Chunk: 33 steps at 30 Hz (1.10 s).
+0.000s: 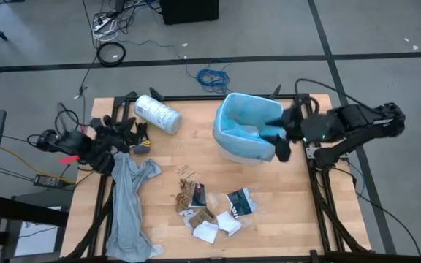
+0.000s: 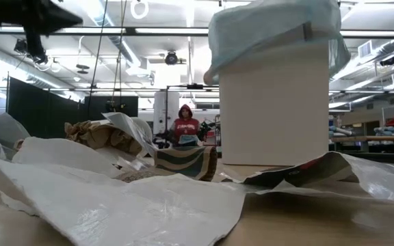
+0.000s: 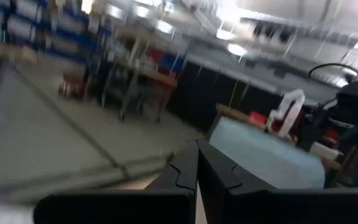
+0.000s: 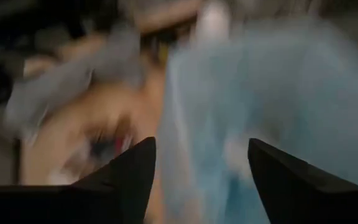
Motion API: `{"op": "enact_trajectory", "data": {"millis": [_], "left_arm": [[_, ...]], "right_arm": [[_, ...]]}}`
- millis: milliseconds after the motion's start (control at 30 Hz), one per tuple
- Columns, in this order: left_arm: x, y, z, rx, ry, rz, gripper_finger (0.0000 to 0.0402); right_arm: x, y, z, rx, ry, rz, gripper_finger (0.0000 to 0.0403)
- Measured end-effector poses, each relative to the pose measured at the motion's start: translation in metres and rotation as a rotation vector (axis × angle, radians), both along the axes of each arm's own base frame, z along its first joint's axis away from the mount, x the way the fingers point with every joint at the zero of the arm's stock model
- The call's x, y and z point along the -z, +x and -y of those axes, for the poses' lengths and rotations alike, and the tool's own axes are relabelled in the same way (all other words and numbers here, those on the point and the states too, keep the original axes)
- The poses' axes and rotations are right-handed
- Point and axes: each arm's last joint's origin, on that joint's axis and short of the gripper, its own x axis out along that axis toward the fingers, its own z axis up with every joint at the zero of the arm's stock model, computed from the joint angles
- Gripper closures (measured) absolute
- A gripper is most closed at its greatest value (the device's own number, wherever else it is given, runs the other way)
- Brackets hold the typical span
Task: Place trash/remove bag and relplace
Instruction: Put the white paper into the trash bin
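White bin point(image 1: 241, 146) near the tabletop's point(image 1: 291, 212) far right corner, lined with the light-blue bag point(image 1: 251, 117), whose edge folds over the rim. Right gripper point(image 1: 278, 139) at the bin's right side, over the rim, fingers point(image 4: 126, 171) parted with blurred blue plastic showing between them; contact with the bag not discernible, nothing seen held. In the low view only the bin's wall and the bag's draped edge point(image 2: 272, 31) visible, the bin's inside hidden.

Trash point(image 1: 212, 208) scattered toward the near edge, middle of the tabletop: crumpled white papers, brown wrappers, a black-and-white packet point(image 1: 240, 202); clear film hard to pick out from above.

Left gripper point(image 3: 196, 177) raised over the far left corner, fingers pressed together and empty, aimed across at the bin. Grey liner point(image 1: 129, 208) limp along the left edge, its lower end cut off at the near edge. White printed roll point(image 1: 157, 114) lying near the far edge, left of the bin.

Person in a red hood point(image 2: 185, 123) far behind in the room, partly hidden by the scraps.
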Motion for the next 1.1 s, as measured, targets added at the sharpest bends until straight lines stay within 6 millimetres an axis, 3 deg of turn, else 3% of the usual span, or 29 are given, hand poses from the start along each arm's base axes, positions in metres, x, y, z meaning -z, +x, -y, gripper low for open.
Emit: {"op": "enact_trajectory", "data": {"millis": [167,333,567,833,1100], "left_arm": [[0.012,0.009,0.003,0.016,-0.103,-0.037,0.0387],[0.016,0.016,0.006,0.014,-0.085,-0.088,0.0393],[0.019,0.024,0.01,0.071,-0.058,-0.146,0.0398],[0.03,0.033,0.013,0.063,-0.016,-0.271,0.0395],[0.03,0.036,0.015,0.094,0.044,-0.32,0.0394]], "right_arm": [[0.017,-0.012,-0.02,-0.065,0.253,-0.165,0.0197],[0.034,-0.014,-0.045,-0.138,0.337,-0.258,0.0249],[0.097,-0.013,-0.077,-0.075,0.332,-0.434,0.0307],[0.183,0.007,-0.103,0.073,0.445,-0.279,0.0302],[0.232,0.026,-0.107,0.187,0.549,-0.164,0.0263]]}}
